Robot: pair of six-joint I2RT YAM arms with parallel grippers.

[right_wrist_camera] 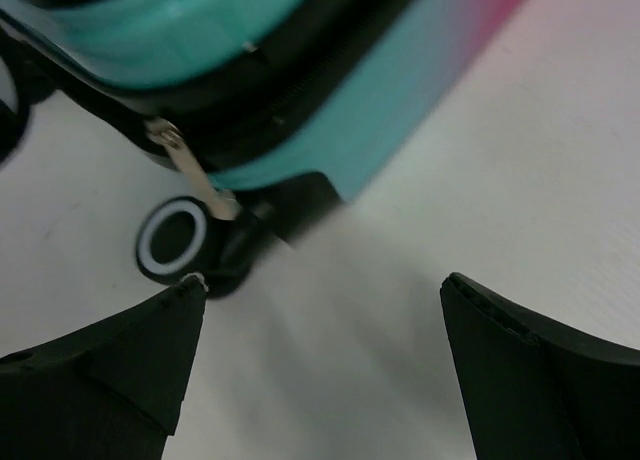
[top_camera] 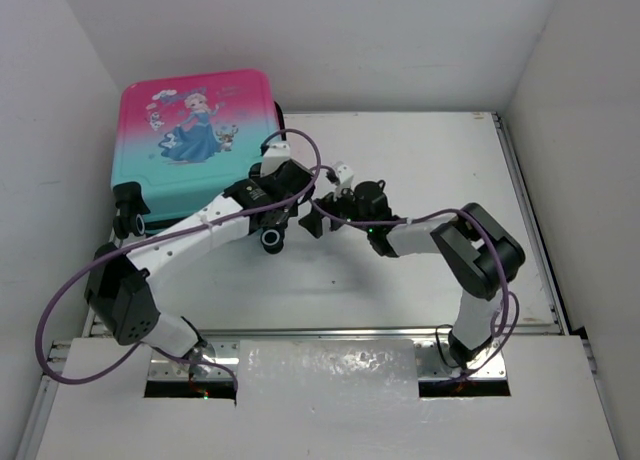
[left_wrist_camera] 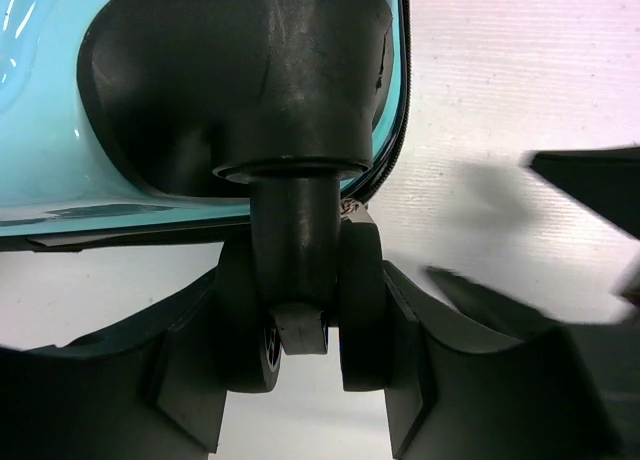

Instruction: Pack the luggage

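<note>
The luggage (top_camera: 195, 130) lies at the worktop's (top_camera: 420, 160) far-left corner, its near-right wheel (left_wrist_camera: 300, 320) clamped between the left fingers (left_wrist_camera: 170, 380), the right fingers (right_wrist_camera: 100, 380) apart alongside.

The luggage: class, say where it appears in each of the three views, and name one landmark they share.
Top external: the luggage lies at upper left.
Left wrist: its teal corner fills the upper left, a caster wheel clamped by the left end effector.
Right wrist: it runs across the top, teal to pink.
Shared landmark: the white table under it.
</note>
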